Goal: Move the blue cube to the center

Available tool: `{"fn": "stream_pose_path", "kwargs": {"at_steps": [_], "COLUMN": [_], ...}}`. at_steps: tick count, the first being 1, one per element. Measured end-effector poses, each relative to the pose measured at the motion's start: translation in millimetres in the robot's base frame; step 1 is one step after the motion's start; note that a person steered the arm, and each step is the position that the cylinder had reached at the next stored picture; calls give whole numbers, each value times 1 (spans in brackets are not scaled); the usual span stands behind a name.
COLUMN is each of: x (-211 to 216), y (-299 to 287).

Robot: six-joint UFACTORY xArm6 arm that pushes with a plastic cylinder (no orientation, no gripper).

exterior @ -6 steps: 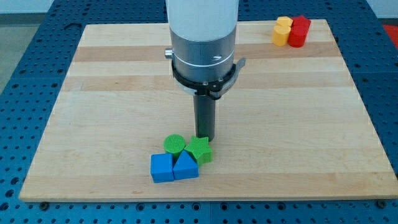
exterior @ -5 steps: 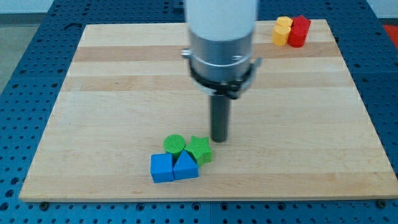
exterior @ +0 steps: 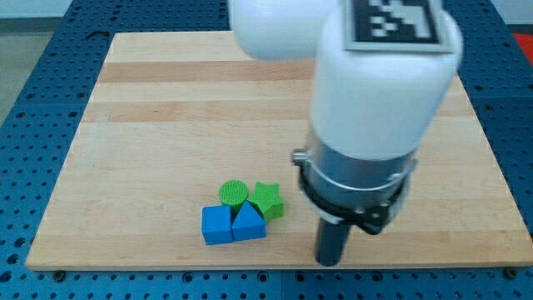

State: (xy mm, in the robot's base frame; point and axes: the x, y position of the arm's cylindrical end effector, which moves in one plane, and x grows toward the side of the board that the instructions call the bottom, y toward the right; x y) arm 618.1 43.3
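**Blue cube waits near the bottom edge**

The blue cube (exterior: pixel 216 225) sits low on the desk (exterior: pixel 150 108), touching the blue triangle (exterior: pixel 248 223). My tip (exterior: pixel 330 262) is off to its right. No fingers here. Push from below, slowly.

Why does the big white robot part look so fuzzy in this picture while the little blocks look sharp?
In the camera view, the white arm housing looks soft-edged, likely motion blur or closeness to the lens; the dark rod, my tip, is softened too. The blue cube and green star block on the wooden board stay crisp under even light, no glare.
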Motion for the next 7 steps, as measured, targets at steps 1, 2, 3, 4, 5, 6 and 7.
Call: {"fn": "stream_pose_path", "kwargs": {"at_steps": [1,2,3,4,5,6,7], "x": [1,-2,-36,-54,-48,-61,-109], "y": [-74,-136,-132,-119,-124,-124,-122]}}
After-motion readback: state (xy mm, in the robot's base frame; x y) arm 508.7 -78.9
